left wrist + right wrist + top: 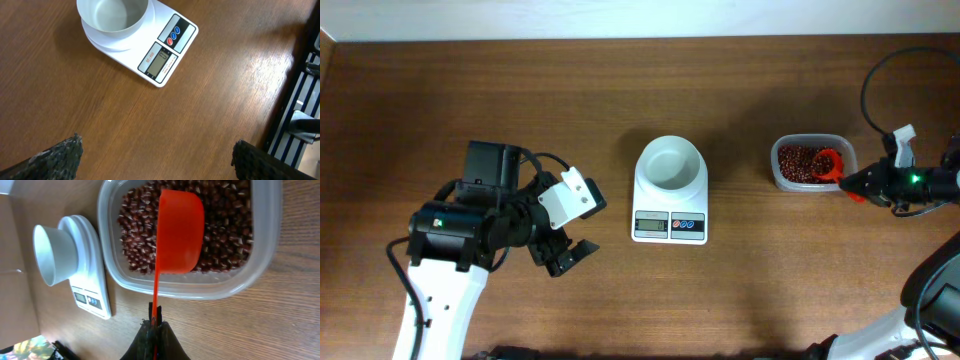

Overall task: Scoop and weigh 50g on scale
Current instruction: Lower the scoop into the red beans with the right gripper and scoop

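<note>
From above, the scale (pixel 670 190) sits mid-worktop (pixel 520 90). The left tool (pixel 570 255), at its 8 o'clock, is spread wide and empty.

Left wrist: the scale is at 12 o'clock.

Right wrist: the right tool (pixel 156 321) pinches the red scoop (pixel 180 230) over the beans (pixel 140 240) in the tub (pixel 225 285).

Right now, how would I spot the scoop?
Start at the white scale mid-table, then look right to the clear tub of brown beans. The scoop sits over those beans, its handle pinched by the right fingers. Nothing else there is bright orange-red.
</note>
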Available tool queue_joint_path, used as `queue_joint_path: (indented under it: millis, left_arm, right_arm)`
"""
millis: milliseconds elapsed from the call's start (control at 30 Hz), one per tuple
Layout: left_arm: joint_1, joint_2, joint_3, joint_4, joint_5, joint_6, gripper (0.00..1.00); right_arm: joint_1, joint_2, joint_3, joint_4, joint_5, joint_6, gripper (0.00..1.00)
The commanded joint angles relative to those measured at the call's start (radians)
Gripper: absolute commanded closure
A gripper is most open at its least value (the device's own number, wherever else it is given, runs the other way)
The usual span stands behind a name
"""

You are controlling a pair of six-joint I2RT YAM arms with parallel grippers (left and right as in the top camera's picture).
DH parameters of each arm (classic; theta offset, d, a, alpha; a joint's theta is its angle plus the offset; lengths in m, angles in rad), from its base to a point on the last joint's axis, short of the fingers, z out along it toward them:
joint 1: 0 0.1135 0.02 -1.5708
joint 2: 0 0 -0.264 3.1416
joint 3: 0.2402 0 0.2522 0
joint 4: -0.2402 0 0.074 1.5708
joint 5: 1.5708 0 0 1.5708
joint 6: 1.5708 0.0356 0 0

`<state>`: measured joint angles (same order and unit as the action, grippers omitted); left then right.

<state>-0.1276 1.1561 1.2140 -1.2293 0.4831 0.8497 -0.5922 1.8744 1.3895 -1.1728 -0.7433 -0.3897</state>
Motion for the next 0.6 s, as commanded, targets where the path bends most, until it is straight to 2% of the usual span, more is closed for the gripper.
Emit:
queue_joint_path:
  millis: [0, 67, 200, 467, 567]
  left_arm:
    - [0.006, 0.005, -0.004, 0.002, 0.018, 0.019, 0.01]
    - [0.006, 0.005, -0.004, 0.002, 0.018, 0.019, 0.01]
    - [0.006, 0.005, -0.004, 0.002, 0.018, 0.019, 0.01]
    - [0.006, 0.005, -0.004, 0.002, 0.018, 0.019, 0.01]
    - [0.006, 0.005, -0.004, 0.002, 0.018, 0.019, 0.01]
  right_arm:
    - [0.002, -0.03, 0.013, -0.003, 0.008, 0.016, 0.96]
    - [0.0, -0.031, 0.013, -0.002, -0.074, -0.013, 0.96]
    - [-0.014, -0.03, 0.013, -0.017, -0.089, -0.017, 0.96]
    - [-0.119, -0.03, 0.013, -0.079, -0.252, -0.031, 0.96]
    - [-0.135, -0.03, 0.013, -0.126, -0.306, -0.093, 0.96]
